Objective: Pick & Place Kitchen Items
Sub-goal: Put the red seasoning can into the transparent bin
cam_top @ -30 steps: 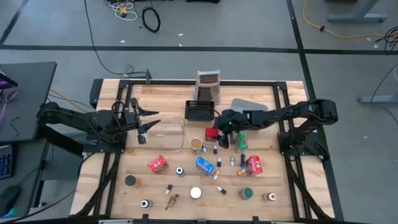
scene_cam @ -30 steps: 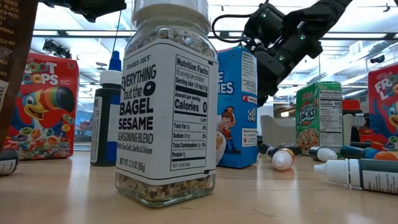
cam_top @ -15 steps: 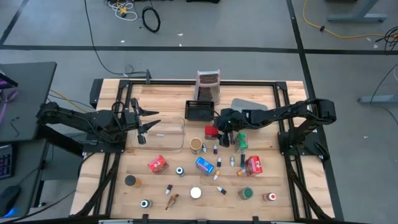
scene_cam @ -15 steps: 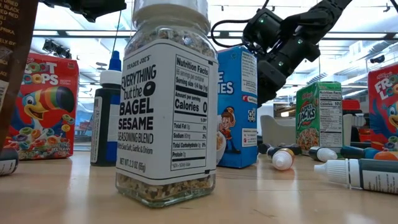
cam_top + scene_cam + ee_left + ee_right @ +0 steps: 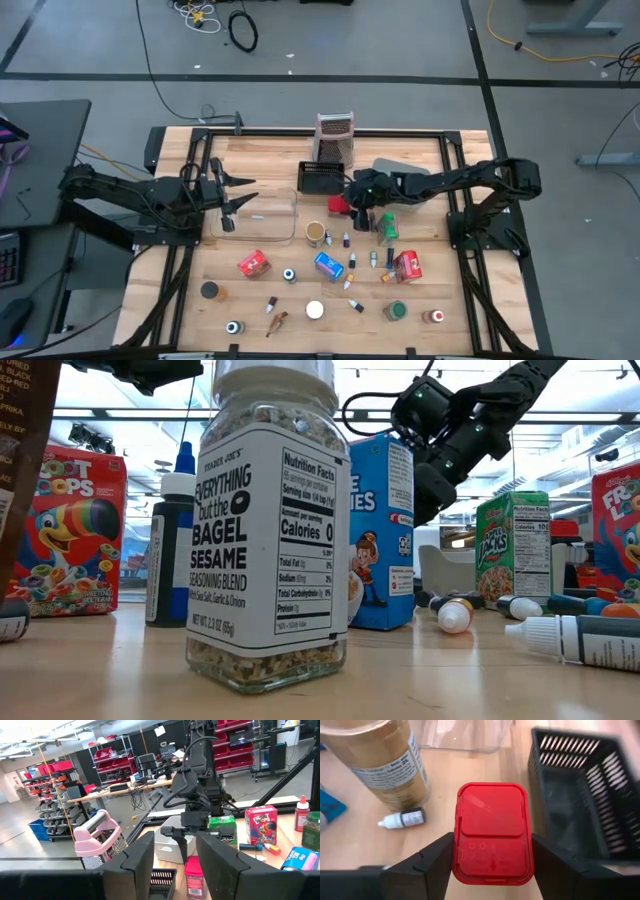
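While clamped between the right gripper's (image 5: 492,850) fingers, the red-lidded jar (image 5: 492,835) sits squarely in the jaws, both pads pressed flat on its long sides just under the lid. It reads as a rigid plastic spice container: light, stiff, smooth walls that could slip if the squeeze eased, not fragile. Taking it by the flat sides below the lid rim looks like the sound hold; the hinged lid itself is a poor place to pinch.

Just beside the gripper on one side is the black mesh basket (image 5: 580,790), and the jar is near its wall but not over its opening. On the other side stands a brown jar with a gold label (image 5: 385,765), with a tiny dropper bottle (image 5: 402,817) lying by its foot. Past the fingers is the edge of a clear tub (image 5: 465,735).

From above, the right gripper (image 5: 352,205) holds the jar between basket (image 5: 320,178) and grey tray (image 5: 400,170), with a green packet (image 5: 386,226) to its right.

Against the frames a second ago the right gripper has shifted toward the basket.

The left gripper (image 5: 232,195) waits well apart by the tub, fingers spread, holding nothing.
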`<state>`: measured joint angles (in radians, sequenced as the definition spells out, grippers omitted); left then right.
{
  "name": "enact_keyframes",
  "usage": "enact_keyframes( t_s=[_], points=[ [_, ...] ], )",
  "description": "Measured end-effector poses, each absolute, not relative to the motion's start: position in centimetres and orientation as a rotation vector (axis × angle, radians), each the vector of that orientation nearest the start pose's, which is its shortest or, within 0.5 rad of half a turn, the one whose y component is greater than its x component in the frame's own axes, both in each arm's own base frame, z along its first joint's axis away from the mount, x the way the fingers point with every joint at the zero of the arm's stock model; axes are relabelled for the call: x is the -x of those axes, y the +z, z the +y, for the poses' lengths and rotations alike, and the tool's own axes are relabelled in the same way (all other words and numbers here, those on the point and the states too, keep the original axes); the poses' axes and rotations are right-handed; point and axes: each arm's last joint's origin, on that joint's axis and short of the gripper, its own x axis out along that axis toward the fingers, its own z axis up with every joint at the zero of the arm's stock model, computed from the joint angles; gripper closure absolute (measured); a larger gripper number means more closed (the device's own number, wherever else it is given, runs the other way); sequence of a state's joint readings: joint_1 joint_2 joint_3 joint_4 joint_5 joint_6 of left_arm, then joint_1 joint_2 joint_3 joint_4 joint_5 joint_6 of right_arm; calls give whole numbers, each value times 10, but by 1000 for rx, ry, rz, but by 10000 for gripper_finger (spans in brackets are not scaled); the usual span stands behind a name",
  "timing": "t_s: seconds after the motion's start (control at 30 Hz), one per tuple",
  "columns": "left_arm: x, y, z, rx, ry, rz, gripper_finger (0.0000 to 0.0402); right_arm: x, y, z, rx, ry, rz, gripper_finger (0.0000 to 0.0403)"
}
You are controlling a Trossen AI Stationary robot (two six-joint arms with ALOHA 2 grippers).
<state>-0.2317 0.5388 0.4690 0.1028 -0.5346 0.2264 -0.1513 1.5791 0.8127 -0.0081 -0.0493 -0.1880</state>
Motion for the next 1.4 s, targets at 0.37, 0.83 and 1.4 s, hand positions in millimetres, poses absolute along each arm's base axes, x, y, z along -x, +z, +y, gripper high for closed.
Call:
enact_keyframes(
  t_s=[0.37, 0.83, 1.4],
  points=[
    [-139, 281, -18, -323, 301, 46, 245, -309, 212, -47, 218, -57, 511, 163],
    [-198, 273, -15, -317, 362, 134, 153, -313, 244, -44, 122, 71, 224, 159],
    [-310, 290, 4, -188, 235, 533, 129, -310, 235, -43, 79, 65, 329, 158]
  ],
)
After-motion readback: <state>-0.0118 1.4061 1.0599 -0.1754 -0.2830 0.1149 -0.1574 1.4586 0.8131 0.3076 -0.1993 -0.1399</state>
